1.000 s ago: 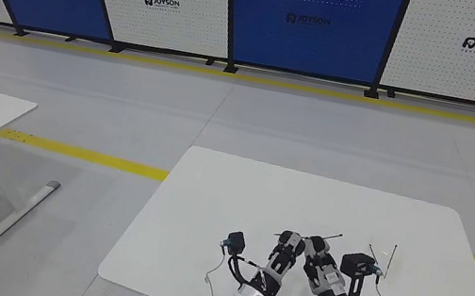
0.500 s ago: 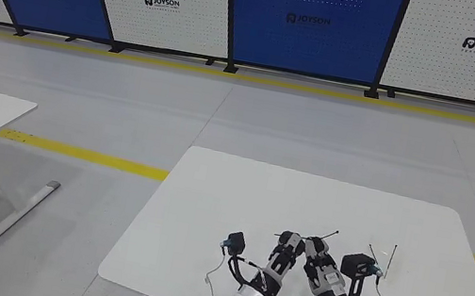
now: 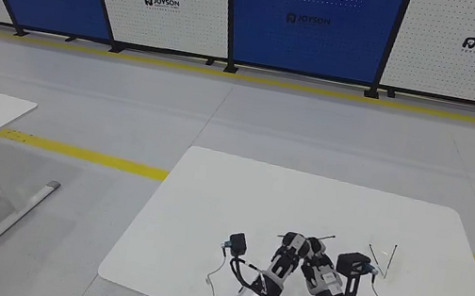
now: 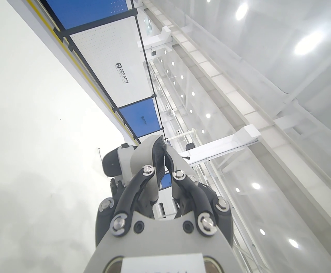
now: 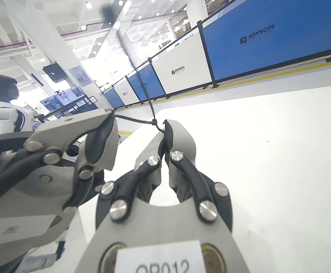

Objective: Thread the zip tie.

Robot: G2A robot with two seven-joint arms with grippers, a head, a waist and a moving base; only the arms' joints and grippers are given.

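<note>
At the near edge of the white table [image 3: 305, 198], both arms sit drawn in close, wrists almost side by side. We note the left gripper [image 3: 291, 245] and the right gripper [image 3: 316, 249] nearly tip to tip, raised above the tabletop.

Right wrist view: the right gripper's fingers are clenched on the black zip tie [image 5: 134, 119], pinching it just beside its small head. The left gripper comes in from the side, tilted toward the right one, and its fingers are likewise pressed together on the strap close to the head. Between the two tips the tie runs as a short span. From the head a longer free length rises away, its far end blurred. The strap passes through the head. The tie hangs in the air, off the table.

Left wrist view: the left pads meet flat, pointing up toward the ceiling.

Spare ties [image 3: 392, 253] lie on the table near the right arm, apart from both grippers.
</note>
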